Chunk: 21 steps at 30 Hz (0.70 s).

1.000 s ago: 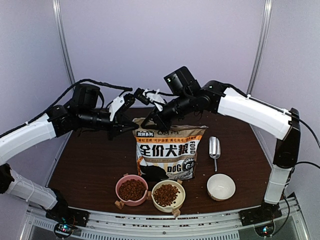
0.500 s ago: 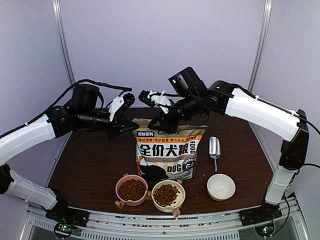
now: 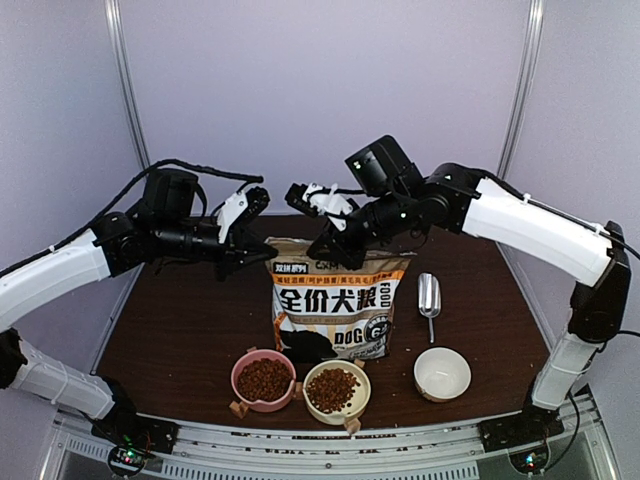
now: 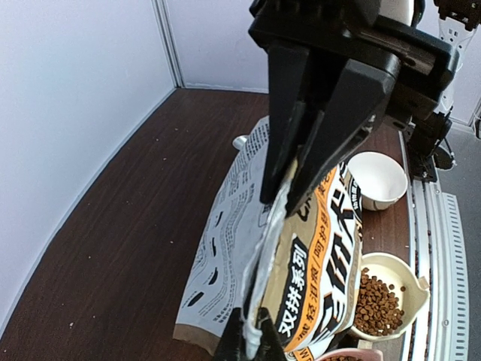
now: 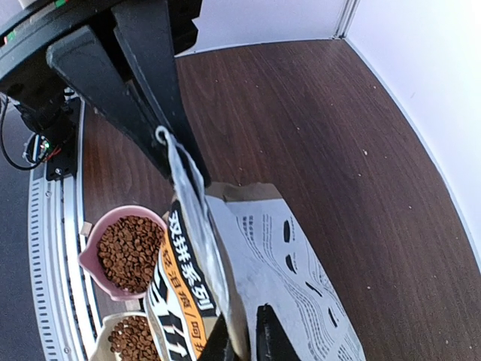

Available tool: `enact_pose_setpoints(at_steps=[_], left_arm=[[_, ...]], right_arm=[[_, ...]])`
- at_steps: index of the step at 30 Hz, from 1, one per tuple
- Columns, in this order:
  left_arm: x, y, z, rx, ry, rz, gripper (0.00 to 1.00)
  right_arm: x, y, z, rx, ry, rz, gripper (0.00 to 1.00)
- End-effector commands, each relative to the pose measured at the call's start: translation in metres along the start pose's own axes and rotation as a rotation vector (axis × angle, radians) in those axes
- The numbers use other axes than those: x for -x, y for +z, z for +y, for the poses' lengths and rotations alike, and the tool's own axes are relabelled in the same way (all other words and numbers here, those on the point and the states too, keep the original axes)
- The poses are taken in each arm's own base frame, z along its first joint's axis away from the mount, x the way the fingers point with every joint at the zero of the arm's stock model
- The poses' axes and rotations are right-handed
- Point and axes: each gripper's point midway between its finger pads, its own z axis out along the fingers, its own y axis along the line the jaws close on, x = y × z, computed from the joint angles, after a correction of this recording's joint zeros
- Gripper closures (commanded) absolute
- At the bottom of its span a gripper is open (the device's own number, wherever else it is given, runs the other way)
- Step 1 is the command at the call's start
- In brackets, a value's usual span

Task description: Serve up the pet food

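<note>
brown kibble (image 3: 264, 380) in 2 bowls (image 3: 236, 372), well below left pincer (image 4: 246, 342) pinching bag (image 3: 335, 305) top; right pincer (image 5: 246, 340) grip unclear.

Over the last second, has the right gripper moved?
Yes. The right gripper has shifted to the right in the top view, along the upper edge of the bag, which stands where it did.

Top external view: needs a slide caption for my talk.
The left pincer and right pincer pinch the top edge of the bag; pink bowl and tan bowl hold kibble, white bowl empty.
</note>
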Motion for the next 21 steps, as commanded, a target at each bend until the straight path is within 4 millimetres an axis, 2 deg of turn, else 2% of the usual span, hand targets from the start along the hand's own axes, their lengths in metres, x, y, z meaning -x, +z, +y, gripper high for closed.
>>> enact_pose_setpoints(at_steps=[1, 2, 8, 11, 13, 18, 21], left_arm=[[0.011, -0.01, -0.001, 0.015, 0.021, -0.041, 1.0], [0.01, -0.01, 0.0, 0.017, 0.021, -0.04, 1.0], [0.009, -0.01, 0.0, 0.017, 0.02, -0.038, 1.0], [0.009, -0.01, 0.0, 0.017, 0.02, -0.038, 1.0], [0.01, -0.01, 0.0, 0.018, 0.021, -0.039, 1.0], [0.009, -0.01, 0.001, 0.021, 0.02, -0.038, 1.0], [0.009, -0.01, 0.001, 0.02, 0.02, -0.037, 1.0]], right_arm=[[-0.025, -0.022, -0.025, -0.151, -0.007, 0.08, 0.95], [-0.029, -0.023, -0.027, -0.164, -0.01, 0.092, 1.0], [-0.041, -0.036, -0.038, -0.25, -0.027, 0.117, 1.0], [-0.046, -0.043, -0.042, -0.284, -0.038, 0.128, 0.88], [-0.051, -0.045, -0.044, -0.304, -0.043, 0.142, 0.87], [-0.059, -0.051, -0.048, -0.342, -0.051, 0.158, 1.0], [-0.059, -0.055, -0.049, -0.357, -0.056, 0.157, 1.0]])
